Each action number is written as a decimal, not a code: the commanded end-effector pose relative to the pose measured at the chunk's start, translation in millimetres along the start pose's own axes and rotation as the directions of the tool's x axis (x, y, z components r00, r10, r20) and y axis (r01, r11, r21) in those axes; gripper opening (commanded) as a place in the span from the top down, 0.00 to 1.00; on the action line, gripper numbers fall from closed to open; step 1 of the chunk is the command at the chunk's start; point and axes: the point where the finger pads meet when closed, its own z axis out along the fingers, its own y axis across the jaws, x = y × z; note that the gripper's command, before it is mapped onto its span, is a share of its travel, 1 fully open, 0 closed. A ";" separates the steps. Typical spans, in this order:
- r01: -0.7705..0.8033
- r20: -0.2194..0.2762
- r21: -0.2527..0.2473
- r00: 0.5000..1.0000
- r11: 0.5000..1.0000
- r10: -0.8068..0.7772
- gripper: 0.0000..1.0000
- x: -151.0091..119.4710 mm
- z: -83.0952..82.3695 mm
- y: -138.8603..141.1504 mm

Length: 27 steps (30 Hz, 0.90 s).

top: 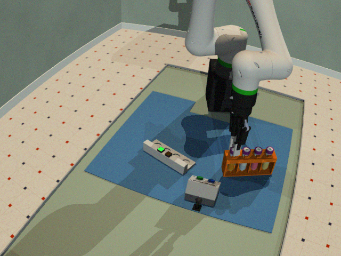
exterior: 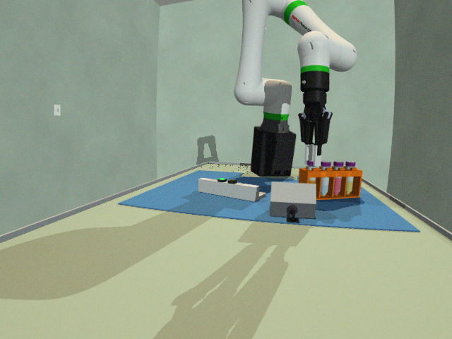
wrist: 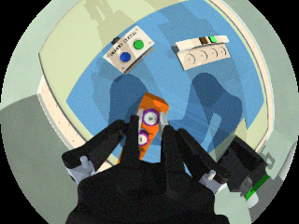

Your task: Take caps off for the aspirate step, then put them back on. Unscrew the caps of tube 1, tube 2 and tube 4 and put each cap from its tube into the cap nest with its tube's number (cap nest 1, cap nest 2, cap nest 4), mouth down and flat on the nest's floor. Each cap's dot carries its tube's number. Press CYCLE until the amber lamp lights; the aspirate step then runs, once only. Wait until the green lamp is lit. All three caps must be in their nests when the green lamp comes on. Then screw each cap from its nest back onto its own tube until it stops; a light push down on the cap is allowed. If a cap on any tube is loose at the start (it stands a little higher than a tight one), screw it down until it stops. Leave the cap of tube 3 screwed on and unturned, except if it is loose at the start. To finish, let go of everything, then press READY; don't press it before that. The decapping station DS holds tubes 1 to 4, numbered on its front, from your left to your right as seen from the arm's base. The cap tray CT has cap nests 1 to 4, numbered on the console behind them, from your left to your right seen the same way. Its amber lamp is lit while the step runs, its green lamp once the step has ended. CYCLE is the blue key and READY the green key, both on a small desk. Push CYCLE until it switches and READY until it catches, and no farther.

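The orange decapping station (top: 249,165) holds four tubes, each with a purple cap. My gripper (top: 234,152) points straight down over the tube at the rack's left end in the top view. It is shut on that tube's purple cap (top: 233,150), which sits on the tube. The wrist view shows this cap (wrist: 145,138) between the two fingers, with the neighbouring cap (wrist: 149,116) just below it. The white cap tray (top: 168,156) lies to the left; its round nests (wrist: 201,58) look empty. Its green lamp (top: 160,149) is lit and the lamp beside it (top: 168,154) is dark.
The small grey desk (top: 202,190) stands in front of the rack, with the green key (top: 200,177) and the blue key (top: 211,180) on top. The arm's black base block (top: 217,90) stands behind the rack. All stand on a blue mat (top: 154,132).
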 end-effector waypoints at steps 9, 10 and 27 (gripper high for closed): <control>-0.586 -0.012 0.007 0.810 0.810 0.586 1.00 -0.3 0.4 -0.1; -0.623 -0.011 0.008 0.782 0.782 0.623 1.00 -0.3 0.4 -0.1; -0.705 -0.011 0.010 0.709 0.709 0.705 0.65 -0.3 0.5 -0.1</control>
